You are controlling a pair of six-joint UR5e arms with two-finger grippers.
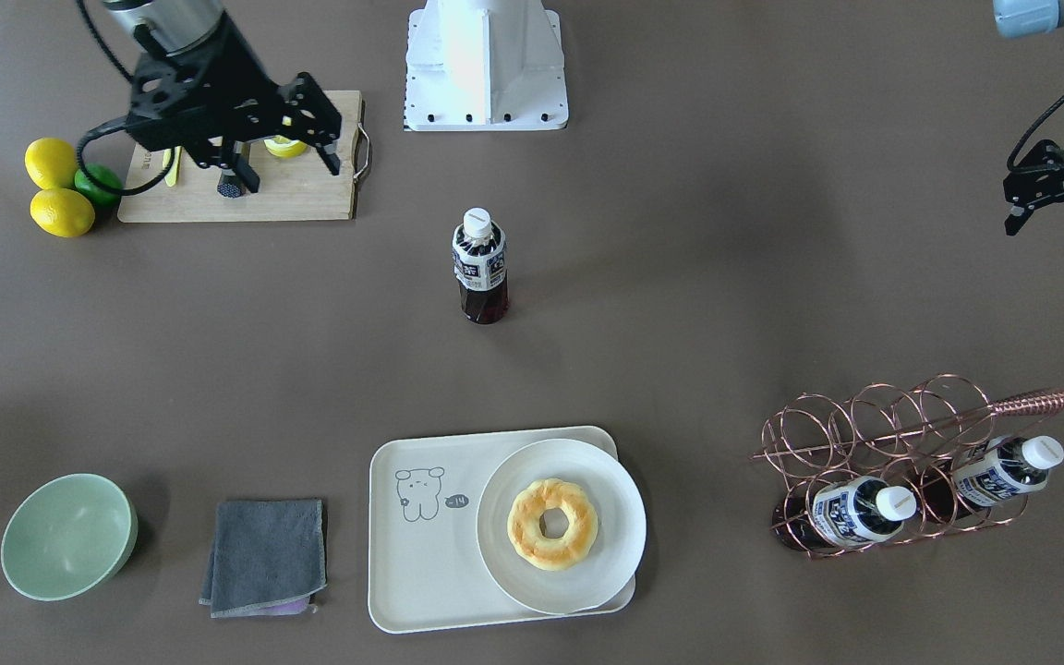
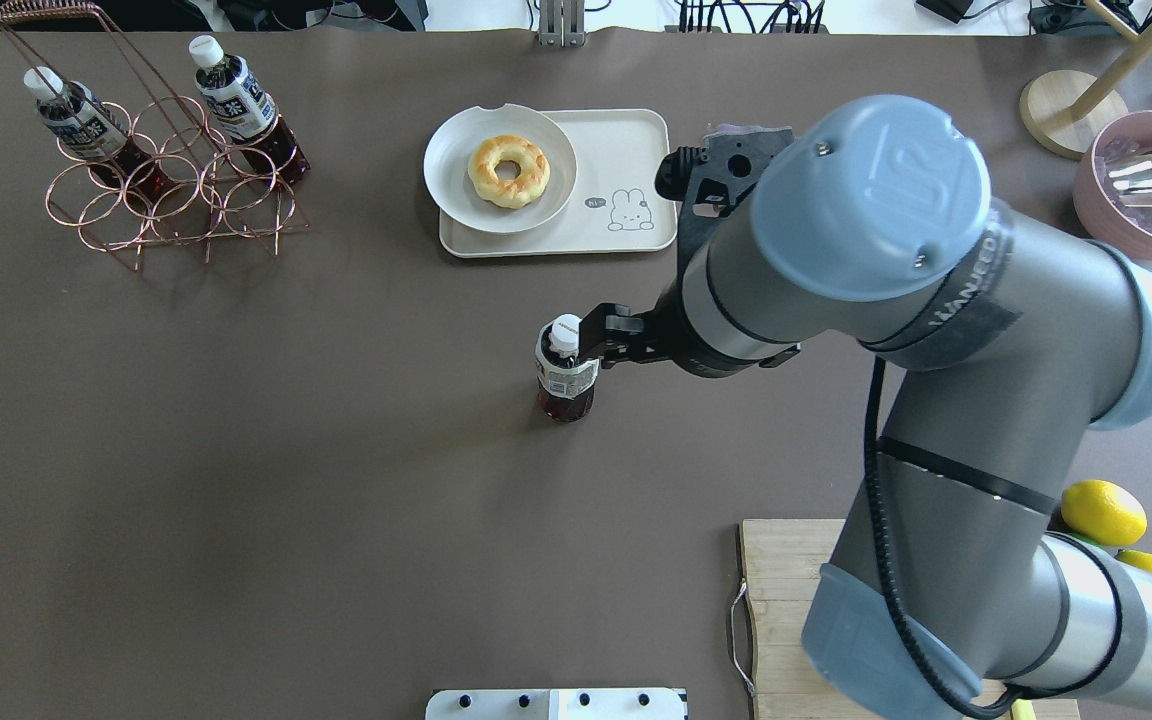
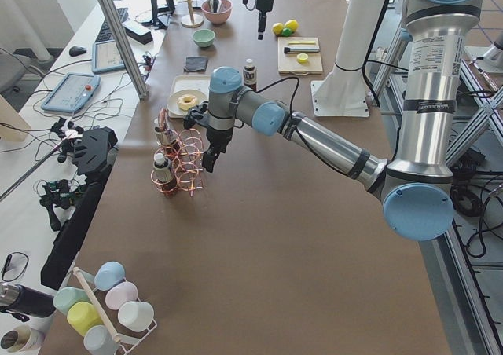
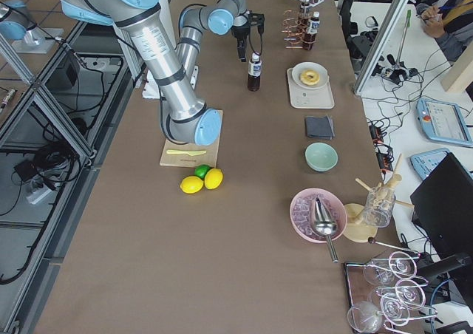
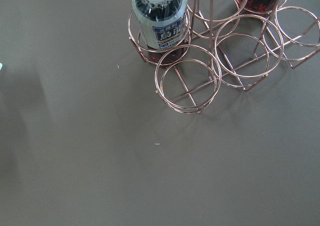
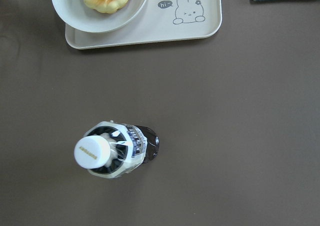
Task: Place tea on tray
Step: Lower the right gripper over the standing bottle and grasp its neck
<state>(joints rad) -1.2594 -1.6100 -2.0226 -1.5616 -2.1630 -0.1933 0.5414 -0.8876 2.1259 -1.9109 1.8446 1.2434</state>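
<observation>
Nothing of the task is done yet, as far as the views show. The tea stands upright on the bare table at the middle of the front-facing view, well apart from the tray at lower centre. No gripper touches it.

The right gripper, upper left in that view, hangs high over the board with its fingers spread wide and nothing between them. Its wrist camera looks straight down on the tea's white cap at lower left of its frame, and no finger shows there, so it seems poised above, not yet around the bottle. The left gripper, at the right edge, is also spread and empty, up near the rack, where two more bottles lie.

What is left, by my reading, is the whole job: lower onto the tea, close on it, carry it over and set it down. The plate with the donut fills one half of the tray; the half with the drawing is bare, the likely spot.
</observation>
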